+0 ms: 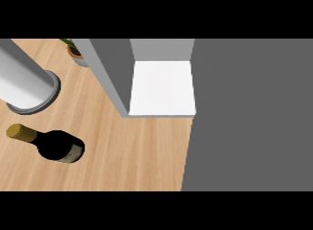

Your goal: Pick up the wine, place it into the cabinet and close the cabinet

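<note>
One container in view: the cabinet (163,87), standing open. Its inside shows a flat white floor and a pale grey back wall. The grey side wall (113,72) on its left is a plain matte slab that runs down to the counter. A much larger flat grey panel (255,117) fills the right of the head view, from the top edge to the bottom, and butts against the white floor's right edge.

The wine (58,146) isn't in the cabinet. It sits on the wooden counter (132,152), well apart from the opening, down and to the left of it. Dark, glossy round body, short neck, gold cap (17,131), pale band around the far end of the body. It's probably upright with the cap pointing to the upper left, but from this steep angle a tilt can't be ruled out.

The counter is light wood with the grain running along the boards.

A thick pale grey cylinder (16,74) with a darker ring at its lower end comes in from the upper left, just above the wine and not touching it. A small potted plant (75,51) with green leaves is at the top edge, tucked behind the side wall. Open counter lies between the wine and the cabinet front.

Neither hand shows, so finger state can't be told, and nothing has hold of the wine.
</note>
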Controlling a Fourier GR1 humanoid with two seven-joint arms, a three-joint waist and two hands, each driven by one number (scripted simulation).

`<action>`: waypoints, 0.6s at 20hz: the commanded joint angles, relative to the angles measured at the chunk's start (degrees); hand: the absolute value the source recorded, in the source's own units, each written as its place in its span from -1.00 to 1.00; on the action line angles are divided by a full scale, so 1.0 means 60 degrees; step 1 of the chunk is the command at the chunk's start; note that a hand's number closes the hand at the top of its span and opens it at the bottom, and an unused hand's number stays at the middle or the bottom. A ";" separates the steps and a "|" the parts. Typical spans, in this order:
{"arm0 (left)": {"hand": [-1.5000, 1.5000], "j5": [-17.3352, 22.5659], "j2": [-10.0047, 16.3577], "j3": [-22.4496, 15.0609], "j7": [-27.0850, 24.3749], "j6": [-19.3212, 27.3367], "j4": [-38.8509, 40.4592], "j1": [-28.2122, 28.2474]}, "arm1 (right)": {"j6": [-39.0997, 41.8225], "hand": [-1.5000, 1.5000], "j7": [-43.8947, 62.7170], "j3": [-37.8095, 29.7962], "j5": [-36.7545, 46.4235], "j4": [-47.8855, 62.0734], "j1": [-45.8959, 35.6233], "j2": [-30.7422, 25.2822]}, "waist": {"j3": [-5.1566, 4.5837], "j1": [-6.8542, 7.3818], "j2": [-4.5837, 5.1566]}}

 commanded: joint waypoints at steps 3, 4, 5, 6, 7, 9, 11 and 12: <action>-1.00 -0.0304 0.0004 0.0108 0.0226 0.0010 0.0097 0.0003 | -0.0009 -1.00 0.1069 -0.0781 -0.1122 -0.1712 0.0224 -0.0253 | 0.0005 -0.0020 -0.0009; -1.00 -0.0788 -0.0435 -0.0493 0.0137 0.0332 -0.0006 -0.0069 | -0.0339 -1.00 0.1648 -0.0675 -0.0824 -0.1412 -0.0742 -0.0370 | -0.0001 -0.0021 -0.0005; -1.00 -0.0666 -0.0270 -0.0188 -0.0128 0.0000 0.0674 -0.0228 | -0.0628 -1.00 0.1895 -0.0049 -0.0343 -0.1707 -0.0799 -0.0126 | -0.0008 -0.0046 -0.0013; -1.00 -0.0583 -0.0174 -0.0127 0.0424 0.0438 0.0023 -0.0182 | -0.0382 -1.00 0.1537 -0.0214 -0.0431 -0.1486 -0.0476 -0.0155 | 0.0002 0.0007 -0.0005; -1.00 -0.1201 -0.0339 -0.0532 0.0102 0.0601 0.0351 -0.0556 | -0.0369 -1.00 0.1875 -0.0774 -0.0921 -0.1348 -0.0987 -0.0436 | 0.0002 -0.0046 0.0003; -1.00 -0.1112 -0.0241 -0.0083 -0.0203 0.0324 0.0916 -0.0641 | -0.0428 -1.00 0.1867 -0.0670 -0.0764 -0.1340 -0.1093 -0.0370 | 0.0001 -0.0031 0.0001; -1.00 -0.1464 -0.0428 -0.0304 -0.0340 0.0293 0.1063 -0.0506 | -0.0805 -1.00 0.2540 -0.0304 -0.0263 -0.1845 -0.1413 -0.0364 | -0.0005 -0.0059 -0.0020; -1.00 -0.1312 -0.0463 -0.0176 -0.0606 -0.0096 0.1438 -0.0460 | -0.0873 -1.00 0.2544 -0.0113 -0.0187 -0.1344 -0.1809 -0.0312 | -0.0008 -0.0006 -0.0009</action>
